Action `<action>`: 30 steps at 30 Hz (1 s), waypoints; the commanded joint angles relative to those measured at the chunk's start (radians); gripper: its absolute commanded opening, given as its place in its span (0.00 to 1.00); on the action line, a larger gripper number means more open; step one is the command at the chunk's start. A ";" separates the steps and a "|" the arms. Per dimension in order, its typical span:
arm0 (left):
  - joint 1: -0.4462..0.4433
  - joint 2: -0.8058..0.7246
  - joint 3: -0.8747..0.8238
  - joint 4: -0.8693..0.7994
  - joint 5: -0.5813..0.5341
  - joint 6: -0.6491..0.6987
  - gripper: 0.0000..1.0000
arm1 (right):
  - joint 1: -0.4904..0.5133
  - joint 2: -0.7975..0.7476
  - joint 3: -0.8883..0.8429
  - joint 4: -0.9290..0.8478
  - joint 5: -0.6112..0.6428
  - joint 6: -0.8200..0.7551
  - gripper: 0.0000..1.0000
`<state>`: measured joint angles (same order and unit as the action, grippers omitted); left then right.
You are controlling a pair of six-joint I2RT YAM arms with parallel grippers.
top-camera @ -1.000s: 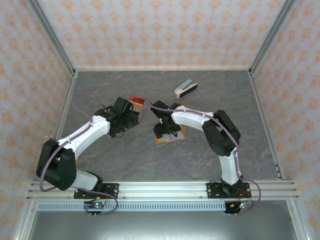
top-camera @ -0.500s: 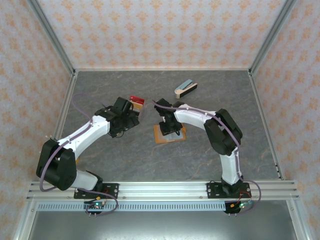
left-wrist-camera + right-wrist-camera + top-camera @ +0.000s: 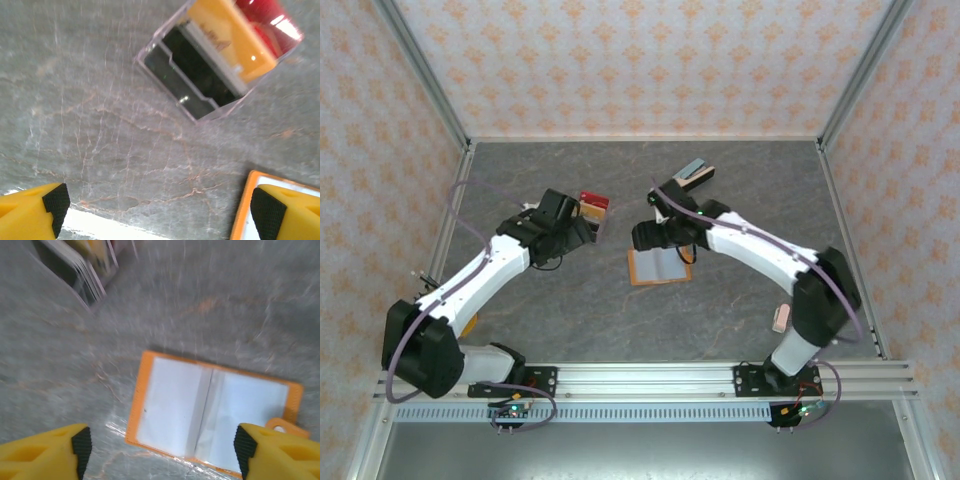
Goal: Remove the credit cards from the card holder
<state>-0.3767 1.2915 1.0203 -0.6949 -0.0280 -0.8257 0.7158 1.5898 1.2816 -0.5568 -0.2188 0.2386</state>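
The card holder (image 3: 660, 266) lies open and flat on the table, orange rimmed with pale grey-blue pockets (image 3: 210, 407). My right gripper (image 3: 642, 236) hovers over its far left part, open, with the holder (image 3: 210, 407) beneath the spread jaws (image 3: 162, 450) and nothing between them. A clear box of wallet-like things, red, tan and black, lies to the far left of the holder; in the left wrist view the box (image 3: 215, 55) sits up right. My left gripper (image 3: 588, 232) is open just near of that box, over bare table (image 3: 160, 215). The holder's orange edge (image 3: 241, 210) shows by its right finger.
A grey-blue and black wedge-shaped thing (image 3: 692, 176) lies at the back, right of centre. A small pink thing (image 3: 780, 318) lies by the right arm's lower link. Metal rails and patterned walls border the grey marbled table (image 3: 570, 320).
The right arm has swung its elbow out to the right and its gripper has come off the holder toward the back. The left arm rose slightly.
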 commanded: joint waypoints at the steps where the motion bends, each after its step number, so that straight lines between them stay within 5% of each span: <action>1: 0.007 -0.069 0.043 -0.035 -0.143 0.077 0.96 | -0.020 -0.112 -0.067 0.071 0.182 0.052 0.84; 7: 0.007 -0.182 0.028 0.005 -0.407 0.204 1.00 | -0.070 -0.357 -0.219 0.180 0.520 0.016 1.00; 16: 0.007 -0.281 -0.179 0.257 -0.764 0.359 1.00 | -0.240 -0.498 -0.398 0.264 0.858 -0.010 1.00; 23: 0.016 -0.265 -0.364 0.523 -0.824 0.549 1.00 | -0.428 -0.525 -0.599 0.393 0.898 0.044 1.00; 30: 0.128 -0.191 -0.494 0.776 -0.658 0.627 1.00 | -0.528 -0.508 -0.800 0.667 0.865 -0.081 1.00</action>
<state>-0.2852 1.0790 0.5705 -0.1040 -0.7345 -0.2642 0.2119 1.0817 0.5243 -0.0544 0.6350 0.2134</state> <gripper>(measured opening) 0.998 0.998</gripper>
